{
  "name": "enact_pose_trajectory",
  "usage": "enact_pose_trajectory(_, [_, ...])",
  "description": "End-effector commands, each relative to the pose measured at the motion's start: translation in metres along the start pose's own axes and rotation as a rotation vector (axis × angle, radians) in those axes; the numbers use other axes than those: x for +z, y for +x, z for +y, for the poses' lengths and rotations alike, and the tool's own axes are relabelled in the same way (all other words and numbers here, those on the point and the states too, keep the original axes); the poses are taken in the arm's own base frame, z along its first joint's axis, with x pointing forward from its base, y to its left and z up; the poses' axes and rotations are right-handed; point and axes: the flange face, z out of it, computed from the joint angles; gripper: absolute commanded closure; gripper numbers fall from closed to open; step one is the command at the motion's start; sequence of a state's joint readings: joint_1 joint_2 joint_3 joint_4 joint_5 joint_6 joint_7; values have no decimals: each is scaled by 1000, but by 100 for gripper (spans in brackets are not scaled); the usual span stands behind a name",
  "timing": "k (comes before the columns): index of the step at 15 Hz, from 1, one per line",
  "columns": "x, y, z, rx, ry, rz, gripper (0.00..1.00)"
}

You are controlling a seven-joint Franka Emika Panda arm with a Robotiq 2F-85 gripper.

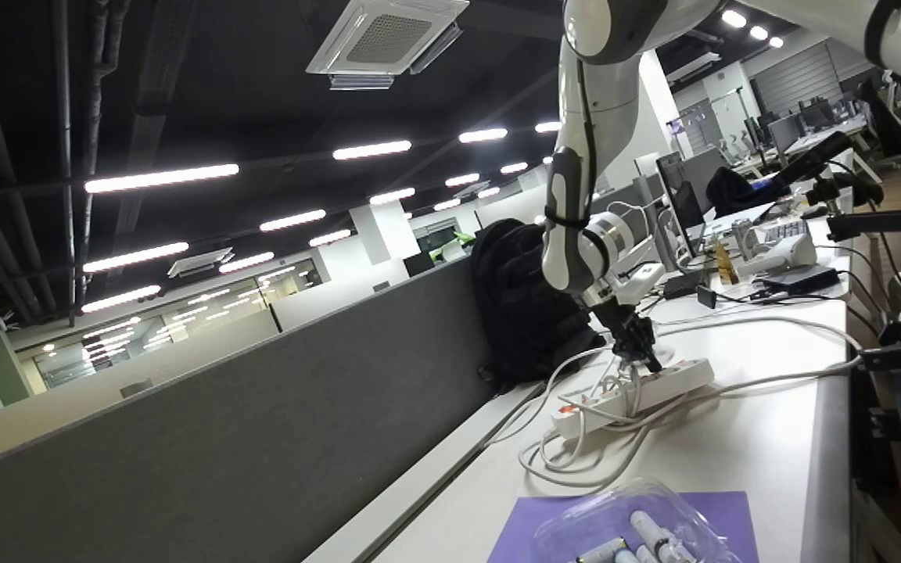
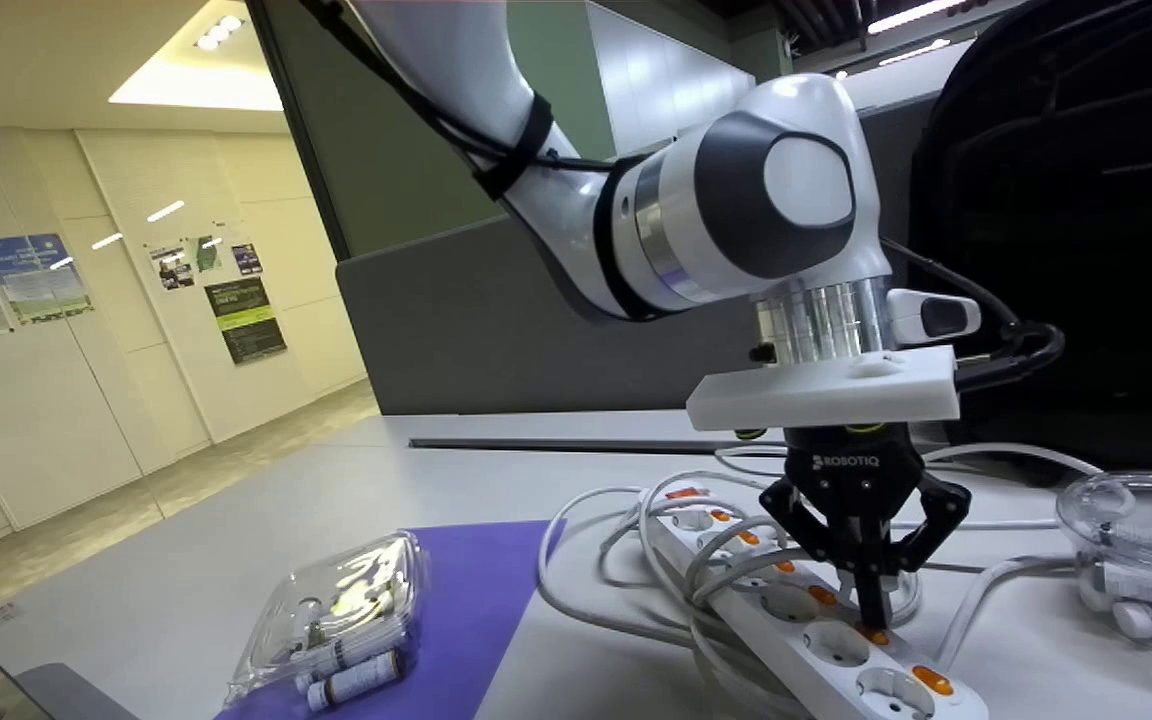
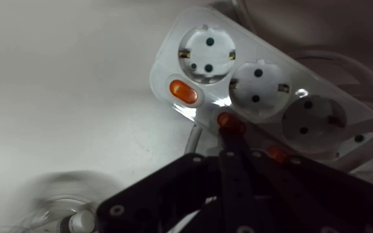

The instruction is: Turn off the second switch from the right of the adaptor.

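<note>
Jaws closed together at the second orange switch (image 3: 226,120) from one end of the power strip (image 2: 814,622), lower right in both exterior views: off-centre push may catch the switch's wrong half or, if strip's loose, skid it across the desk (image 2: 226,545).

Upper right in the wrist view, the adaptor (image 3: 259,86) is glossy plastic. In an exterior view, the wrist collar (image 2: 826,322) at centre right is polished metal, the lower-left container (image 2: 281,620) shiny plastic, the purple sheet (image 2: 478,585) matt.
</note>
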State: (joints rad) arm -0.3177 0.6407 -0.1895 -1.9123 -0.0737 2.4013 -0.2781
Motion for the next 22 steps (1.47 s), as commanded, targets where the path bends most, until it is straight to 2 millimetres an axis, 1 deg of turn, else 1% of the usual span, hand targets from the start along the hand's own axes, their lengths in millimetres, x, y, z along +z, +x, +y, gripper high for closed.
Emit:
enact_pose_trajectory(1, [23, 10, -23, -2, -47, -8, 100])
enact_pose_trajectory(3, [17, 5, -23, -20, -52, -12, 100])
enact_pose_trajectory(6, [-2, -8, -19, -36, -44, 2, 100])
enact_pose_trajectory(8, [-14, -26, -17, -48, -46, 26, 100])
enact_pose_trajectory(13, [-35, -72, -21, -55, -34, 88, 100])
enact_pose_trajectory(15, [-46, -85, -20, -54, -32, 141, 100])
enact_pose_trajectory(17, [-59, -92, -18, -41, -35, 188, 100])
enact_pose_trajectory(18, [-64, -95, -16, -31, -35, 201, 74])
enact_pose_trajectory(19, [-70, -96, -15, -22, -34, 209, 74])
enact_pose_trajectory(20, [-75, -97, -13, -14, -35, 207, 69])
enact_pose_trajectory(22, [-84, -98, -9, -3, -31, 183, 55])
